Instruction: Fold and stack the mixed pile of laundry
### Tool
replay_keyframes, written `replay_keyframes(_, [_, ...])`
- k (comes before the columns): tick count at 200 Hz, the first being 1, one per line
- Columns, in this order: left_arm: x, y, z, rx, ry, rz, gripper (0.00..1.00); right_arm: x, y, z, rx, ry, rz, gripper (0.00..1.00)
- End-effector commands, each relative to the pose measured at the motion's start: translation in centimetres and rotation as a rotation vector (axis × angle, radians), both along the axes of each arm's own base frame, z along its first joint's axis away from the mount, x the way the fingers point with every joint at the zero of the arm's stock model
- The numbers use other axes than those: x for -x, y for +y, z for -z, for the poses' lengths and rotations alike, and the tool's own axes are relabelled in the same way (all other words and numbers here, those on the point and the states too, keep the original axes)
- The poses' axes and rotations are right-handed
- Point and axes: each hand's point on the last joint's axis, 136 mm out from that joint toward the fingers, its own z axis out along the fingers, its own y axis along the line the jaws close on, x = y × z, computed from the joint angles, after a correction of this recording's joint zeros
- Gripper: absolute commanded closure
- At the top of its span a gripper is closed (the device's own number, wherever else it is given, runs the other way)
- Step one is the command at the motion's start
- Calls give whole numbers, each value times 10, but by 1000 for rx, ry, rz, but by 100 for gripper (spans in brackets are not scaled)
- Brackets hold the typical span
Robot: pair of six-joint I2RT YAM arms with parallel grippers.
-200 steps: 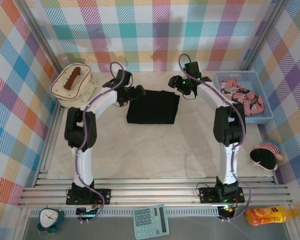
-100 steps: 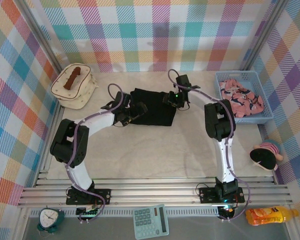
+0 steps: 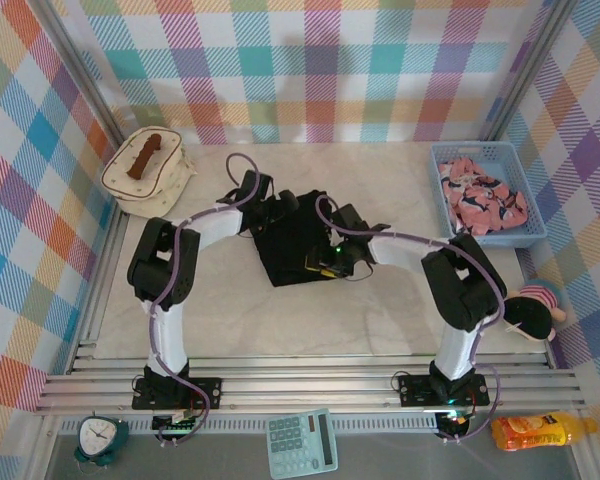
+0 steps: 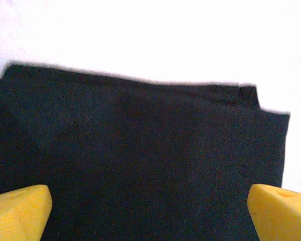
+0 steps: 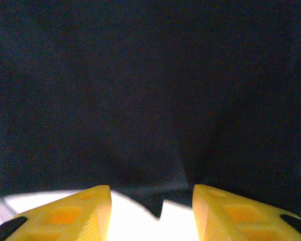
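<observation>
The black shirt (image 3: 292, 245) lies folded into a rectangle, turned at an angle, in the middle of the table. My left gripper (image 3: 280, 209) hovers over its far edge, open, its yellow fingers (image 4: 17, 211) far apart above the dark cloth (image 4: 140, 150). My right gripper (image 3: 326, 262) is at the shirt's near right edge. Its jaws (image 5: 151, 213) stand apart, and a small corner of the black cloth (image 5: 140, 90) pokes between the fingertips with bare table showing around it. The pink printed garment (image 3: 480, 200) sits crumpled in the blue basket (image 3: 533, 236).
A cream quilted bag (image 3: 148, 175) with a brown handle rests at the far left of the table. A plush toy (image 3: 528, 312) lies at the right edge. Bare table (image 3: 280, 315) stretches between the shirt and the arm bases.
The black shirt has slid toward the near side and turned. My right gripper moved from the shirt's far right corner to its near right edge and its jaws narrowed. The left gripper shifted slightly back.
</observation>
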Motion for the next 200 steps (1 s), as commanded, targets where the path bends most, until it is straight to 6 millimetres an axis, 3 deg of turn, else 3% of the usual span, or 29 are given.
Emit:
replay_keyframes(1, [-12, 2, -29, -76, -49, 89, 0, -12, -10, -39, -16, -89, 28, 51])
replay_keyframes(14, [-10, 4, -47, -106, -74, 122, 0, -19, -18, -51, 24, -141, 19, 50])
replay_keyframes(29, [9, 8, -59, -113, -61, 154, 6, -29, -24, -61, 37, -181, 10, 51])
replay_keyframes(45, [30, 2, -71, -48, -62, 195, 46, -41, -29, -62, 41, -205, 7, 53])
replay_keyframes(62, [54, -14, -74, 58, -49, 234, 86, -57, -27, -62, 17, -230, -19, 75])
replay_keyframes(70, [65, -21, -71, 97, -37, 246, 95, -64, -22, -62, -11, -234, -33, 83])
replay_keyframes(85, [83, -36, -57, 146, -1, 261, 98, -73, -15, -60, -58, -223, -48, 100])
replay_keyframes(102, [99, -42, -35, 153, 48, 254, 100, -77, -7, -51, -91, -188, -52, 100])
replay_keyframes(117, [111, -43, -12, 152, 101, 241, 100, -73, -8, -31, -81, -127, -26, 100])
replay_keyframes(165, [167, -18, 64, 44, 302, 250, 99, -52, -51, 49, -34, 70, 156, 100])
replay_keyframes(185, [182, -2, 87, -39, 352, 254, 99, -45, -57, 63, -25, 104, 170, 100])
replay_keyframes(200, [184, -4, 87, -35, 359, 270, 96, -44, -57, 60, -22, 102, 163, 100])
